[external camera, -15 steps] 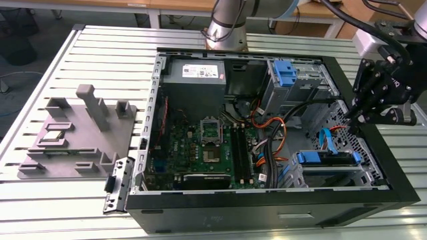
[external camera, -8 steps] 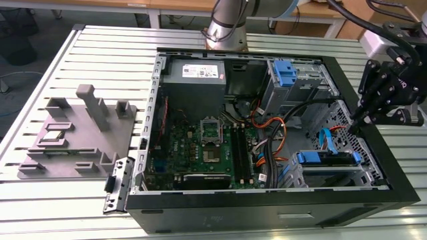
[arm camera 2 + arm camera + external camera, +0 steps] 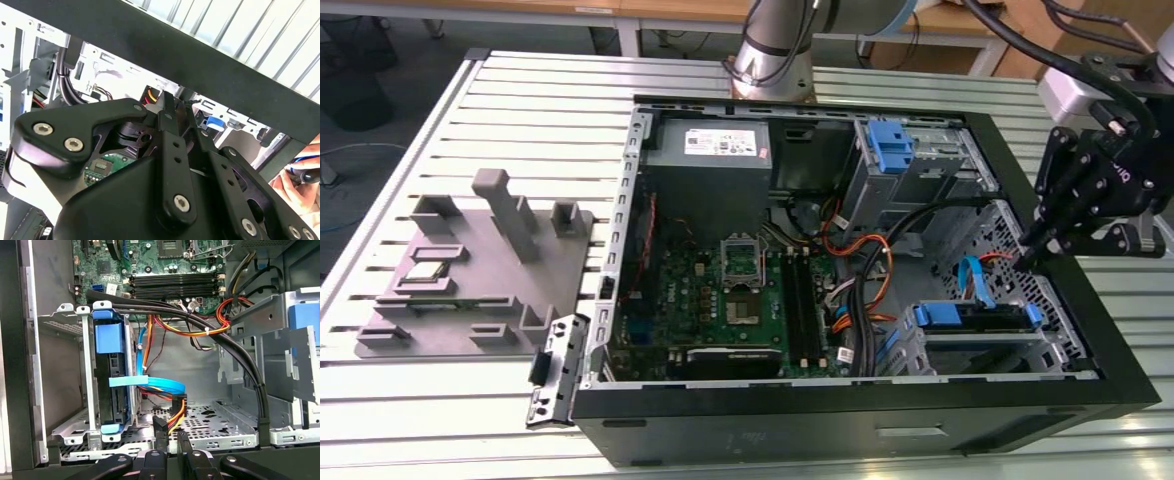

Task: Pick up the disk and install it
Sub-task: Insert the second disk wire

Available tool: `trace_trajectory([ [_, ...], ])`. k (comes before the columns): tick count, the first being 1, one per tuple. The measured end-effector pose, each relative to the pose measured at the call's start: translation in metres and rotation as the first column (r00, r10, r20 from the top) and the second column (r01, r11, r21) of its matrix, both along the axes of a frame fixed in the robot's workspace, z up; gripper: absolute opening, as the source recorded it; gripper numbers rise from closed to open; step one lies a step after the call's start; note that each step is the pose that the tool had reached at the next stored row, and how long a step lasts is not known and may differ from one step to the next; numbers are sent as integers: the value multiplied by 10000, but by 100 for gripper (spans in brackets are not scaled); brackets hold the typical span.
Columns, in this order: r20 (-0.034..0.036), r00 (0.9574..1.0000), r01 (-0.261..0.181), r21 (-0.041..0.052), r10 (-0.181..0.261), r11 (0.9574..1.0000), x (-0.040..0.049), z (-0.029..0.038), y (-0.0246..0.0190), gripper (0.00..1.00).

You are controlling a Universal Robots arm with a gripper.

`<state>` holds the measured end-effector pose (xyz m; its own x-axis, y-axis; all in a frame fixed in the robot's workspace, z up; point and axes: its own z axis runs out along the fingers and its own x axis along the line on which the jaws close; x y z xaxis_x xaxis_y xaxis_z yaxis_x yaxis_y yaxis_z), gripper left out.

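The disk (image 3: 973, 317) sits in the metal drive cage (image 3: 991, 349) at the near right corner of the open computer case, its blue side rails showing. In the first wrist view the disk (image 3: 114, 385) stands on edge inside the cage (image 3: 66, 428), with a blue cable plug (image 3: 128, 381) against it. My gripper (image 3: 1029, 256) hangs over the case's right wall, just above and to the right of the cage. Its fingertips (image 3: 160, 430) are close together with nothing between them, a short way from the disk.
The case holds a motherboard (image 3: 720, 290), a grey power supply (image 3: 708, 146), a blue bracket (image 3: 890, 148) in the far bay and cable bundles (image 3: 200, 320). A grey fixture plate (image 3: 467, 270) lies at the exterior view's left. A hand (image 3: 295, 185) shows beyond the case wall.
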<state>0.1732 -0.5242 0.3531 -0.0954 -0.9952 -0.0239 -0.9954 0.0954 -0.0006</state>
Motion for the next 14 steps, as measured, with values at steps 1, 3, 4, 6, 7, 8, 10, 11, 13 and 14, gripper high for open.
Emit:
trace_trajectory([
  [1,0,10000,0,-14,0,10000,0,0,0,24],
  [3,0,10000,-6,-29,6,10000,0,0,0,24],
  [4,0,10000,-11,-28,11,10000,0,0,0,24],
  [6,0,10000,-30,-29,30,10000,-6,-1,-2,24],
  [7,0,10000,-43,-29,43,10000,-13,0,-5,24],
  [8,0,10000,-58,-28,58,10000,-21,-1,-7,24],
  [10,0,10000,-90,-27,90,10000,-37,-2,-15,24],
  [11,0,9999,-106,-29,106,9999,-45,-1,-18,24],
  [13,1,9999,-141,-27,141,9999,-63,-3,-26,24],
  [14,1,9999,-158,-28,158,9999,-72,-3,-31,24],
])
